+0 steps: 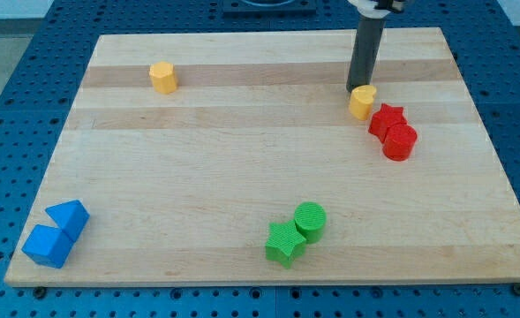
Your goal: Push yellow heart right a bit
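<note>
Your tabletop [242,168] leaves room along the view's top edge. That matters, because the end effector [366,49] is not yet on the correct side. It is a bare dark rod with no jaws, so nothing is spread, pressed together or pinched. Its tip [358,89] sits at the upper-left edge of the yellow heart [362,102], touching it or just beside it; I cannot tell which.

The yellow heart lies toward the view's upper right, well in from the tabletop's right edge. To send it right, I judge you should bring the tip round to the heart's left flank, level with its middle, then make one short, straight stroke. A push from where the tip is now would likely drive it toward the view's bottom instead. Keep the stroke brief: the red star [386,117] lies just beside the heart on its lower right, with the red cylinder [399,141] against the star's lower side. An off-centre contact could spin the heart into them.

The tabletop is pale, smooth wood laid in strips, resting on a blue perforated base [21,53], so blocks should slide easily. The blocks look like matte plastic with faintly ridged tops:

- two blue angular blocks [56,234] at lower left
- a green star [284,244] touching a green cylinder [310,219] at bottom centre
- a second yellow block [163,78], roughly hexagonal, at upper left, well apart from everything
</note>
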Available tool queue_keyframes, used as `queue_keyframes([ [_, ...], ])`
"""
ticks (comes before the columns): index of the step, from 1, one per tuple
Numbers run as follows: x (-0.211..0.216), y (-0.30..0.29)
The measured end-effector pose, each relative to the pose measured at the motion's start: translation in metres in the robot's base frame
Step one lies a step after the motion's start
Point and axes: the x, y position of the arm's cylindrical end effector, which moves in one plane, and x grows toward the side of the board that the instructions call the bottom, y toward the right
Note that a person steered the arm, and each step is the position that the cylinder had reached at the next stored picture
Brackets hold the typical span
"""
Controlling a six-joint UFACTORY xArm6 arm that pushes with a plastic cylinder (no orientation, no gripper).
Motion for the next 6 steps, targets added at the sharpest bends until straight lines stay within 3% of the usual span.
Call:
queue_keyframes([
  [3,0.016,-0.069],
  [6,0.023,-0.017],
])
